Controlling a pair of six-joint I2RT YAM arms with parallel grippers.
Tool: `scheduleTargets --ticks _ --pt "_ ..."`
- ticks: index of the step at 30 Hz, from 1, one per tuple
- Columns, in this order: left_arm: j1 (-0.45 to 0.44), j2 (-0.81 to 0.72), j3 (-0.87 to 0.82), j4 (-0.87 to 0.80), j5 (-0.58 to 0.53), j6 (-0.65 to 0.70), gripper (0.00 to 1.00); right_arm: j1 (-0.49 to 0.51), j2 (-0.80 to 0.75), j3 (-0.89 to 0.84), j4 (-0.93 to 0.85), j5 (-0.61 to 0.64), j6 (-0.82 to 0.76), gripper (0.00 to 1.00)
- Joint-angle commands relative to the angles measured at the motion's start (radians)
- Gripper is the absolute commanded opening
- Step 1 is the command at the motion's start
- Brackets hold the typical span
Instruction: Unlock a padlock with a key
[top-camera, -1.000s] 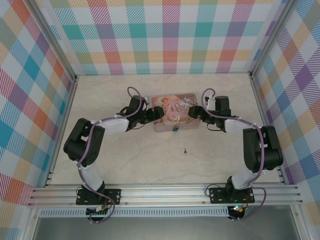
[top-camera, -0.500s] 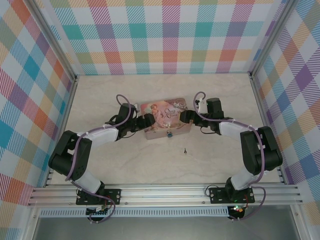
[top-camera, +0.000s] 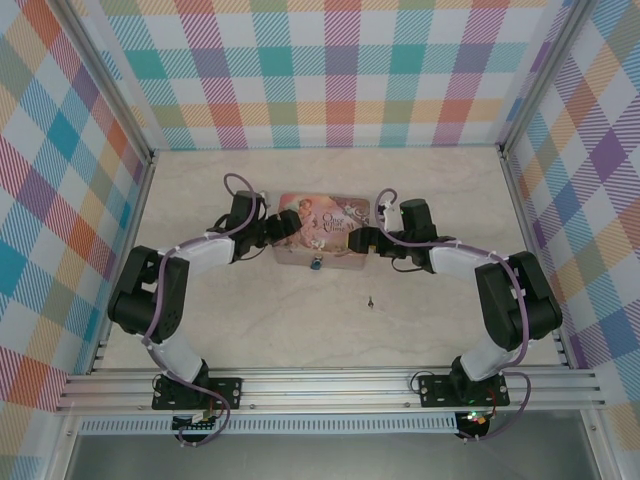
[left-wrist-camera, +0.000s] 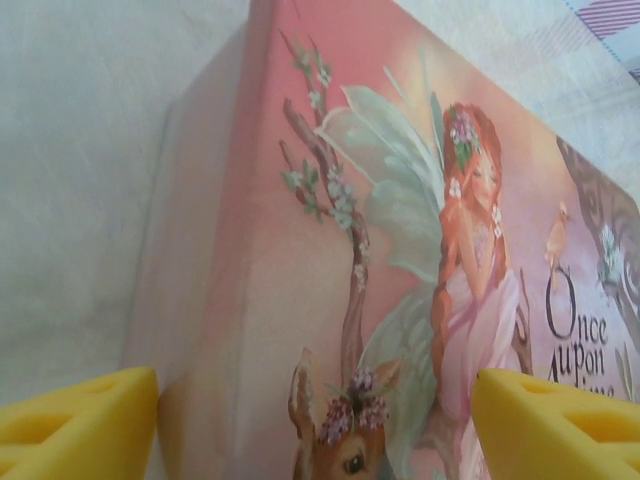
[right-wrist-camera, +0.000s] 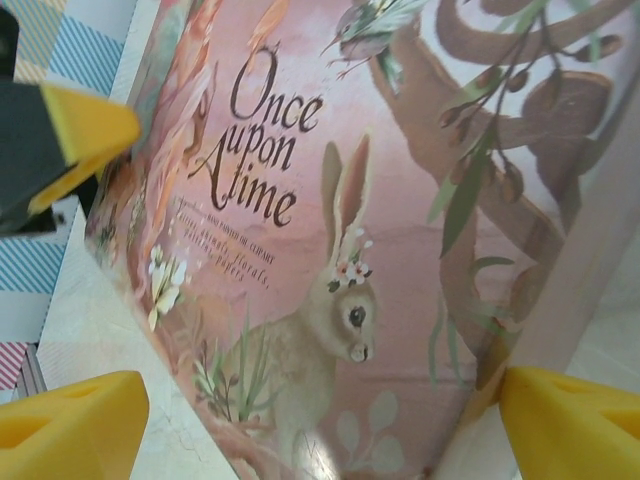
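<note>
The small blue padlock (top-camera: 316, 264) hangs at the front edge of the pink illustrated tin (top-camera: 322, 228), in the middle of the table. The tiny dark key (top-camera: 371, 300) lies alone on the table, in front of the tin and to its right. My left gripper (top-camera: 283, 228) stands at the tin's left end, its yellow fingers spread wide to either side of that end (left-wrist-camera: 316, 400). My right gripper (top-camera: 362, 238) straddles the right end the same way (right-wrist-camera: 324, 400), with bare table showing between its left finger (right-wrist-camera: 75, 420) and the tin.
The marble tabletop (top-camera: 250, 320) is fenced by checked walls on three sides and an aluminium rail (top-camera: 330, 385) at the near edge. A finger (right-wrist-camera: 80, 125) of the left gripper shows beyond the tin in the right wrist view.
The tin has shifted left and slightly back, turning a little, with both grippers moving along at its ends. The key has stayed where it was.
</note>
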Motion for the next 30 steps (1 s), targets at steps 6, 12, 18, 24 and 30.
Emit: scheduleTargets --ticks 6,12,18,24,30 --pt "0.029 0.006 0.047 0.005 0.027 0.042 0.89 0.031 -0.154 -0.005 -0.220 0.170 -0.073 0.93" --pt "0.081 -0.161 -0.019 -0.064 -0.048 0.092 1.00 0.046 -0.286 -0.037 -0.420 0.278 -0.073 0.88" --pt "0.084 -0.366 -0.157 -0.090 -0.063 0.094 1.00 0.178 -0.312 -0.067 -0.602 0.427 -0.049 0.78" --pt "0.085 -0.522 -0.285 -0.103 -0.098 0.051 1.00 0.265 -0.212 -0.097 -0.608 0.502 0.016 0.67" --pt "0.086 -0.578 -0.316 -0.126 -0.122 0.045 1.00 0.305 -0.098 -0.054 -0.594 0.506 -0.002 0.58"
